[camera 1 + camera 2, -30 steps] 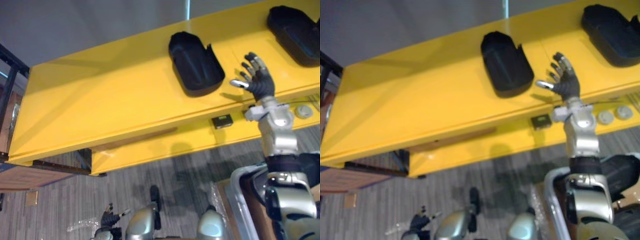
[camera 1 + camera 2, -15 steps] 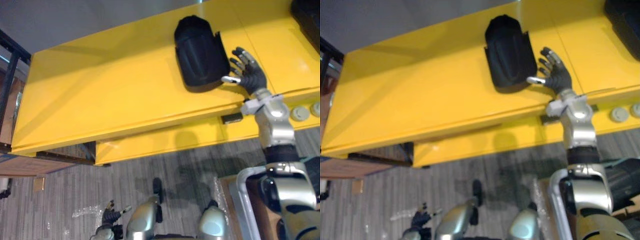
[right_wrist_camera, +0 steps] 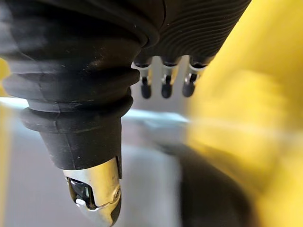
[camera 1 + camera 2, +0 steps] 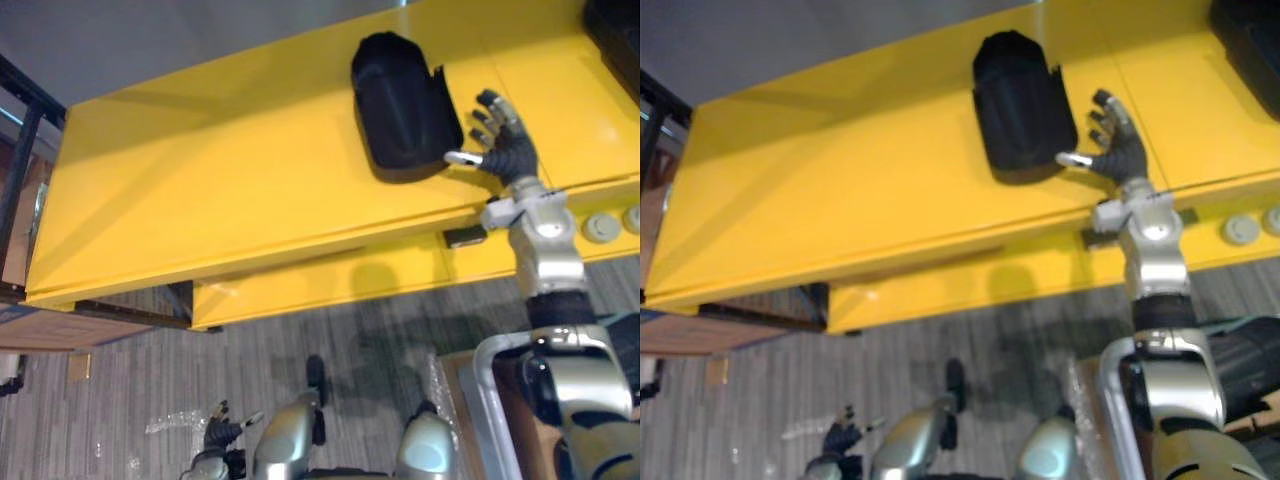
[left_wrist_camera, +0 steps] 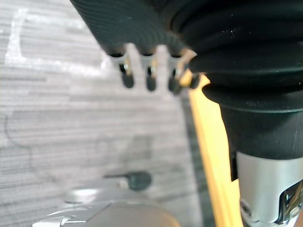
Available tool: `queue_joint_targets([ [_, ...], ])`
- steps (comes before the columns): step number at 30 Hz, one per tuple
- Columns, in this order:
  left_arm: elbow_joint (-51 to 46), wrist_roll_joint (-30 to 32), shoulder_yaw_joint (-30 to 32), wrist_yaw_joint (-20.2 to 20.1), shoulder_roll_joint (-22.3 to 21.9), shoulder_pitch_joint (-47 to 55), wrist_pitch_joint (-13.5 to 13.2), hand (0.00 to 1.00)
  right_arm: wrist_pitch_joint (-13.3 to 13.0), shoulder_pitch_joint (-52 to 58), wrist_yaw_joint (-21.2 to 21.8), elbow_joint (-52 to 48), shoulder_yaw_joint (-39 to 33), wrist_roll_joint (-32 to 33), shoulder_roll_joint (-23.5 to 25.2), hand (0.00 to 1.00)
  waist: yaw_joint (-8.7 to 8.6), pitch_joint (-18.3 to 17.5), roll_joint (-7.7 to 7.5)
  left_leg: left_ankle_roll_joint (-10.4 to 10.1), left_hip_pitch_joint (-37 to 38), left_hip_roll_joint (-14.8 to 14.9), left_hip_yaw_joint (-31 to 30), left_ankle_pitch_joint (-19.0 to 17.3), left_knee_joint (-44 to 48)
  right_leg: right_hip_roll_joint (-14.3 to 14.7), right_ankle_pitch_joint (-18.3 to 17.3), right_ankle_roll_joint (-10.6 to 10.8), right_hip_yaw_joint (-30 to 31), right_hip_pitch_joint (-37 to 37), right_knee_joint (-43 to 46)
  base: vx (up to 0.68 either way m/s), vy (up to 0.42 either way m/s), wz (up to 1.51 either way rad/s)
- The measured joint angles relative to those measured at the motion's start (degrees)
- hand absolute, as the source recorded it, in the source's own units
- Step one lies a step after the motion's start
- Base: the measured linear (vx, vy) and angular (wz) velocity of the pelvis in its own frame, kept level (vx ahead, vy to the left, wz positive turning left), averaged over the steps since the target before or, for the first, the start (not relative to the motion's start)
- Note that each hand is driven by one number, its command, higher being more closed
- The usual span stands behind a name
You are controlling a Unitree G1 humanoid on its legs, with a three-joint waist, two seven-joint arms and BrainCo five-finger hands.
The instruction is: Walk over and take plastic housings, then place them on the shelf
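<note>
**On the yellow table: hand beside housing**

Right hand has its fingers spread, holding nothing. It sits just beside the black housing, thumb at its near corner, probably lined up for a grasp. Left hand hangs low, fingers relaxed.

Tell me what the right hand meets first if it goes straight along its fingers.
Probably nothing: the right hand points its open fingers across the bare yellow table, passing beside the black housing that its thumb reaches toward. Its height is unclear.
</note>
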Motion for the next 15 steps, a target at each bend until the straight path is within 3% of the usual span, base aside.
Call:
queue_joint_targets([
  [1, 0.0, 0.0, -0.1, 0.0, -0.1, -0.1, 0.0, 0.0, -1.1, 1.7, -2.2, -6.3, -0.3, -2.2, 1.1, 1.0, -0.17, 0.0, -0.03, -0.2, 0.0, 0.2, 0.3, -0.1, 0.0, 0.2, 0.1, 0.0, 0.2, 0.0, -0.3, 0.03, -0.023, -0.09],
  [4, 0.3, 0.0, -0.2, 1.0, -0.7, -0.8, -0.1, 0.0, -2.3, 6.2, -4.4, -17.8, 1.6, -6.3, 4.7, 1.0, -0.5, 0.2, -0.35, -0.5, 0.1, 1.0, 1.3, -0.4, 0.0, 1.1, 0.5, -0.3, 1.2, -0.4, -1.0, 0.02, -0.033, -0.17],
  [7, 1.4, 0.0, -0.1, 1.4, -0.4, -1.4, -0.2, 0.0, -1.1, 9.1, -1.8, -21.3, 5.3, -3.9, 6.7, 1.0, -1.06, 0.5, -0.8, -0.6, 0.1, 1.7, 2.1, -0.4, 0.0, 1.9, 0.9, -0.6, 2.2, -1.0, -1.4, -0.01, -0.027, -0.22],
  [9, 2.3, -0.1, -0.1, 1.6, -0.1, -1.8, -0.4, 0.0, 1.8, 11.2, 1.1, -21.4, 8.6, -2.2, 8.3, 1.0, -1.33, 0.7, -1.2, -0.6, 0.3, 1.9, 3.0, -0.5, 0.0, 2.2, 1.1, -0.7, 2.9, -1.3, -1.4, -0.03, -0.011, -0.16],
  [15, 3.4, -0.2, -0.1, 2.3, -0.1, -2.2, -1.5, 0.0, 6.6, 13.5, 3.5, -20.2, 13.8, -0.6, 10.7, 1.0, -1.3, 0.8, -1.28, -0.6, 0.0, 2.0, 3.2, -0.5, 0.0, 2.2, 1.5, -0.6, 3.2, -1.7, -1.5, -0.01, 0.0, -0.02],
])
